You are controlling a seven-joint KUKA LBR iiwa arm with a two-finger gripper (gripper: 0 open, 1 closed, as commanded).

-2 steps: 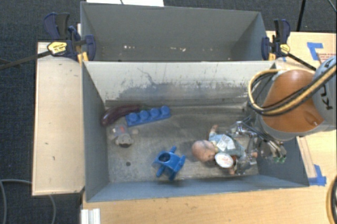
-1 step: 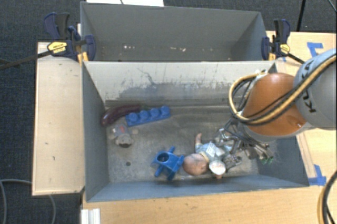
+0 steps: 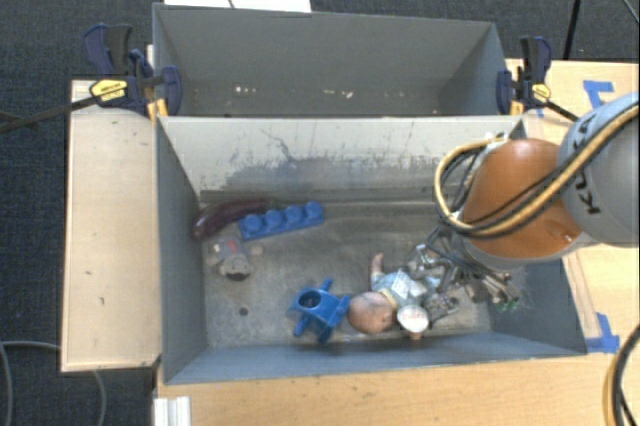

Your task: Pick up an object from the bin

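My gripper [image 3: 452,280] is low in the bin's front right part, under the orange cover of the wrist. It sits right against a small doll-like figure [image 3: 392,288] with a pale blue body, a tan rounded head [image 3: 369,313] and a white round end [image 3: 412,319]. Whether it touches the figure I cannot tell. A blue plastic toy piece [image 3: 318,307] lies just left of the tan head, near the front wall.
A long blue ridged piece with a separate dark purple eggplant-like object beside it lies at the back left of the floor. A small grey and pink lump [image 3: 234,260] sits below it. The arm and its cables cover the right side.
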